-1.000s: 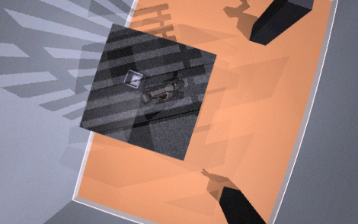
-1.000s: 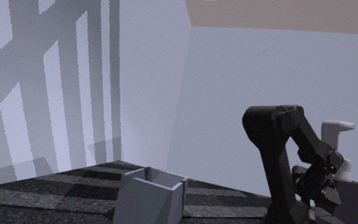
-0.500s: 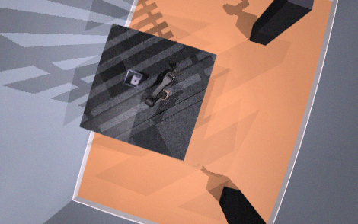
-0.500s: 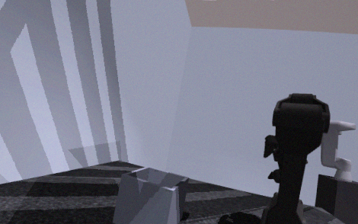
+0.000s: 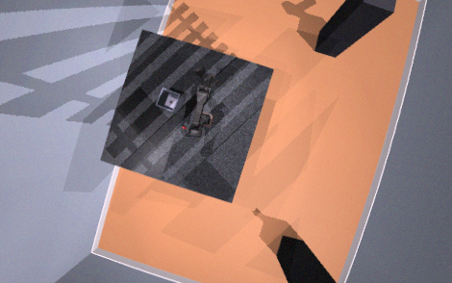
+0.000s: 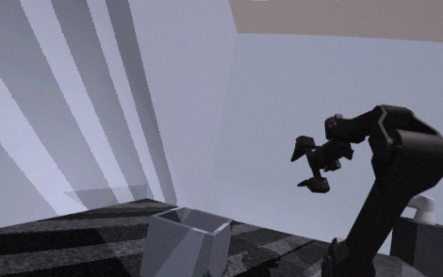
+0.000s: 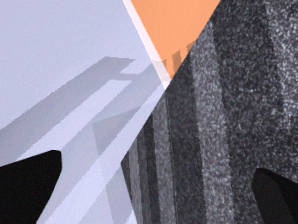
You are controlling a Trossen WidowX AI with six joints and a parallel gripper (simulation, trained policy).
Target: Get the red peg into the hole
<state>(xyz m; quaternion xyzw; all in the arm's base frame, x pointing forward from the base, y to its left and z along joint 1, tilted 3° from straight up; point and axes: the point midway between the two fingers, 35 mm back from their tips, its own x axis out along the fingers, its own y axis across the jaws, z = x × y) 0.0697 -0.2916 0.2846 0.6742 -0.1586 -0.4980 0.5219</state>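
Note:
The red peg point(image 5: 184, 128) is a tiny red spot beside the lower end of the arm in the top view; it does not show in the other views, and its pose is too small to tell. The open grey box point(image 5: 165, 98) point(image 6: 186, 245) stands on the dark table, left of the arm in the top view. The plate and hole inside cannot be made out. My gripper point(image 5: 205, 76) point(image 6: 296, 172) point(image 7: 158, 169) is wide open and empty. It is raised high, away from both peg and box, and its camera looks past the table's edge.
The dark striped table point(image 5: 212, 178) point(image 7: 250, 100) ends beyond the fingers, with the orange floor area point(image 5: 308, 144) point(image 7: 172, 25) past it. A dark block point(image 5: 351, 29) is at the upper right in the top view and another dark block point(image 5: 300, 260) at the bottom. Striped shadows cross the scene.

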